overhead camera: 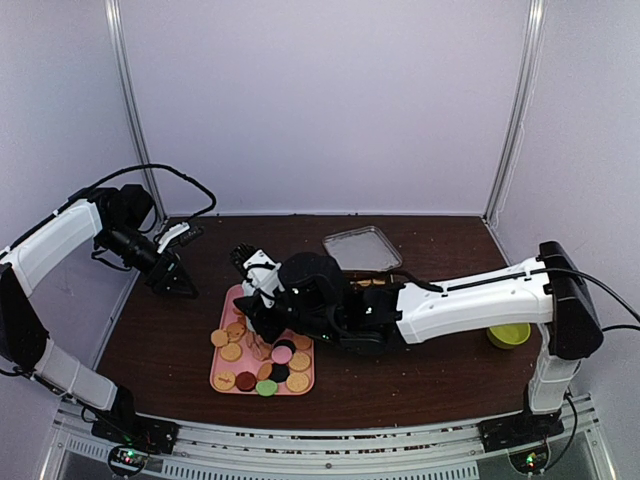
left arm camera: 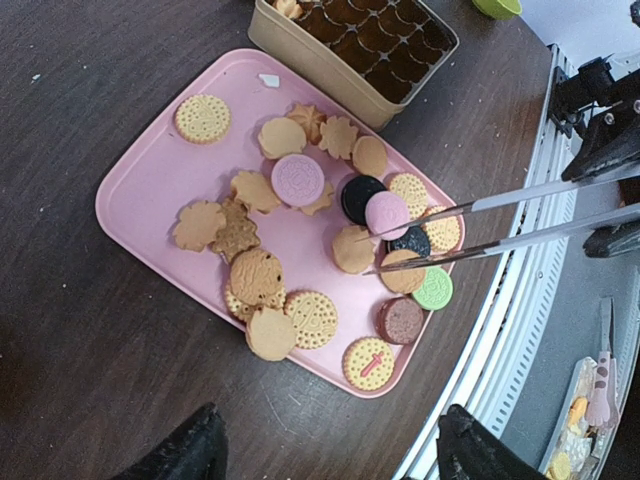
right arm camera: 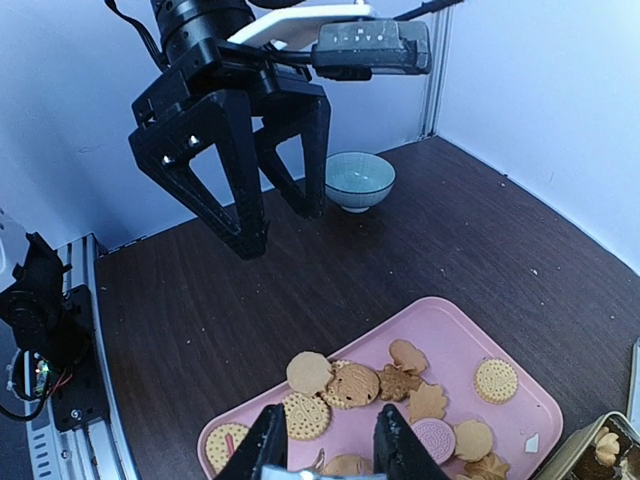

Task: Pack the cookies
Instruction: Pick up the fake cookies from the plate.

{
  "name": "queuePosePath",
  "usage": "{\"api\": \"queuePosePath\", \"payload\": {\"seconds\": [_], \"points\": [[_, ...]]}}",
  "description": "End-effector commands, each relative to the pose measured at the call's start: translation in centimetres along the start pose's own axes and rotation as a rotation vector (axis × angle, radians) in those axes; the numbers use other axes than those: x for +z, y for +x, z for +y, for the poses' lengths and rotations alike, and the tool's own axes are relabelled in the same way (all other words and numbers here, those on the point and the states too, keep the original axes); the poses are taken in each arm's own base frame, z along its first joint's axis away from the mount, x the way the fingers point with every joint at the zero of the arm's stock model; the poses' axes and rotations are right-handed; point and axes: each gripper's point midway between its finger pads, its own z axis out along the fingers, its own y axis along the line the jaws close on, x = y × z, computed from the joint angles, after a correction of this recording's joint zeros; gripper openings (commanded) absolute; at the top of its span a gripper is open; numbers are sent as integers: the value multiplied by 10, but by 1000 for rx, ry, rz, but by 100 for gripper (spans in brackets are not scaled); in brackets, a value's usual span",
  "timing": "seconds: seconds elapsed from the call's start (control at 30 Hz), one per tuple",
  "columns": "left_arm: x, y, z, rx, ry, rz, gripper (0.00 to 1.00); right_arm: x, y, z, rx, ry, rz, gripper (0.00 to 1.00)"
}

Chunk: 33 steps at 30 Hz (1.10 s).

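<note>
Several cookies [left arm camera: 298,180], tan, pink, black, dark red and green, lie on a pink tray [left arm camera: 150,190]; they also show in the top view [overhead camera: 231,352] and the right wrist view [right arm camera: 350,385]. My right gripper [overhead camera: 258,315] hovers over the tray, shut on metal tweezers [left arm camera: 520,215]. The tweezer tips sit apart on either side of a tan cookie [left arm camera: 352,250], next to a pink one [left arm camera: 386,213]. In the right wrist view the gripper [right arm camera: 330,450] is at the bottom edge. My left gripper [overhead camera: 178,280] is open and empty, left of the tray; its fingertips [left arm camera: 195,450] show over bare table.
A gold tin [left arm camera: 350,50] of brown paper cups stands against the tray's right side. A clear lid [overhead camera: 362,248] lies behind it. A yellow-green bowl [overhead camera: 510,335] is at the right. A teal bowl [right arm camera: 360,180] stands behind my left gripper [right arm camera: 230,150].
</note>
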Motion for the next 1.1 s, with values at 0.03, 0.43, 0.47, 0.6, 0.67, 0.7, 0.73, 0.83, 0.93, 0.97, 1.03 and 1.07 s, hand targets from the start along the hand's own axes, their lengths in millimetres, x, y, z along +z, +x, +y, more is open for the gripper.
{"api": "queuePosePath", "payload": {"seconds": [0.03,0.43,0.47,0.6,0.67,0.7,0.73,0.83,0.93,0.97,1.03,1.07], "points": [[-6,-6,-1,18,-3,-21,74,6,-19,-8,20,29,-57,30],[-8,-8,-1,22,-3,-23,74,22,-16,-18,17,65,-57,30],[-8,-8,-1,22,-3,-23,74,23,-15,-18,15,66,-54,30],[-7,-7,-1,23,-1,-20,74,27,-9,-20,14,71,-43,31],[-6,-6,-2,24,1,-18,74,29,-5,-20,11,69,-32,33],[-6,-5,-1,24,0,-18,74,30,-2,-21,10,71,-26,34],[-6,-5,-2,22,3,-15,74,31,0,-21,9,71,-21,35],[-6,-5,-2,24,3,-17,74,32,6,-22,5,73,-7,38],[-5,-4,-2,23,5,-15,74,32,11,-22,8,70,3,38],[-5,-4,-2,22,5,-15,74,31,12,-21,11,67,5,37],[-5,-4,-2,21,6,-15,74,30,10,-22,21,67,2,34],[-5,-4,-2,21,6,-16,74,29,9,-22,26,67,-1,31]]}}
